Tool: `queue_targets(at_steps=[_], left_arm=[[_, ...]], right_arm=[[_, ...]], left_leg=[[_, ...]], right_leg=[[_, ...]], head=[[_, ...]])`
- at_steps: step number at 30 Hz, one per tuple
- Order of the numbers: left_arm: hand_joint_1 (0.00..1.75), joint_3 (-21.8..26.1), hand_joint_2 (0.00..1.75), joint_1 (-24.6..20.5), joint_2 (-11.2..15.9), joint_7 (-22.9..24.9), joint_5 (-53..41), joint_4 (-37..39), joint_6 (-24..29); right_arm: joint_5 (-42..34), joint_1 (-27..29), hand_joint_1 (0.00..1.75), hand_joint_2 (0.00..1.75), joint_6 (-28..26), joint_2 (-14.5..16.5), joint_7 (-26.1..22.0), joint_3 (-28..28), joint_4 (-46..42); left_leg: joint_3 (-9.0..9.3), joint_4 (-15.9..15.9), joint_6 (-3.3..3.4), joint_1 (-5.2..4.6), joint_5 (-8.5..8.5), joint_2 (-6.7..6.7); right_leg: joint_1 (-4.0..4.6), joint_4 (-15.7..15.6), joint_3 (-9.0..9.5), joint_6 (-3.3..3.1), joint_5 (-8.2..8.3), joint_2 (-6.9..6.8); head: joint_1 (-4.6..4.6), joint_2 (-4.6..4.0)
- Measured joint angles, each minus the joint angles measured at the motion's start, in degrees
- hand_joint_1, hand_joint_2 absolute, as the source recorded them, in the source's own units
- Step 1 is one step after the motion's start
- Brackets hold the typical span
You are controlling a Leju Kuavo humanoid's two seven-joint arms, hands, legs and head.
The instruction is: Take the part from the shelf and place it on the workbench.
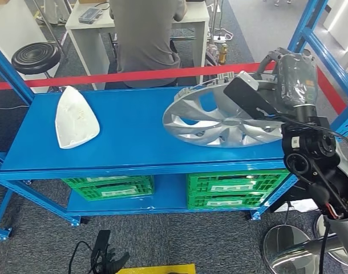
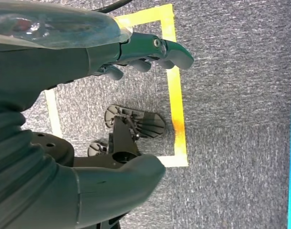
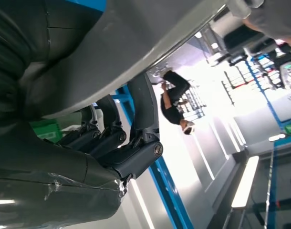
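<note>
A silver wheel cover [image 1: 215,120] lies tilted over the right half of the blue shelf top [image 1: 129,142], its far right side raised. My right hand [image 1: 254,98] grips that raised rim, a dark thumb lying over the upper face. In the right wrist view the cover's grey face [image 3: 137,43] crosses above the curled fingers [image 3: 115,143]. A white triangular part [image 1: 75,119] rests on the shelf's left side. My left hand [image 2: 65,67] hangs over the carpet, fingers apart, holding nothing.
Green crates [image 1: 233,188] [image 1: 109,187] fill the lower shelf. Blue uprights [image 1: 323,51] stand close to my right arm. Behind the red tape [image 1: 120,77] a person [image 1: 146,34] sits at a white table beside a black stool [image 1: 34,57]. Yellow tape [image 2: 176,95] marks the floor.
</note>
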Motion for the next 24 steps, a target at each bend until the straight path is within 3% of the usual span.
queue_targets(at_steps=[9,12,18,24], left_arm=[[0.00,0.0,1.75,-0.1,-0.1,-0.2,0.0,0.0,0.0],[0.00,0.0,1.75,-0.1,-0.2,-0.6,0.3,0.0,0.1],[0.00,0.0,1.75,0.1,-0.4,-1.4,0.4,0.0,0.1],[0.00,0.0,1.75,0.1,-0.6,-1.5,-0.1,0.0,0.0]], right_arm=[[-8.6,-3.7,1.75,1.75,5.1,0.1,1.2,-1.3,-3.8],[-16.9,-5.0,1.75,1.75,6.8,-0.1,1.4,-1.9,-5.3],[-43.0,-5.4,1.75,1.75,8.1,-0.8,-1.0,-3.5,-10.3],[-49.9,-3.5,1.75,1.75,8.0,-1.0,-2.6,-2.9,-15.9]], left_leg=[[0.00,0.0,0.00,0.00,0.00,0.02],[0.00,0.0,0.00,0.01,0.00,0.02],[0.01,0.0,-0.01,0.02,0.00,0.03],[0.01,0.0,-0.01,0.06,0.00,0.03]], right_leg=[[-0.01,0.0,-0.04,-0.02,0.01,0.03],[-0.02,0.0,-0.05,-0.04,0.03,0.03],[-0.03,0.0,-0.06,-0.04,0.03,0.06],[-0.03,0.0,-0.07,-0.05,0.02,0.06]], head=[[0.00,-0.01],[0.00,-0.01],[0.01,0.00],[0.00,0.00]])
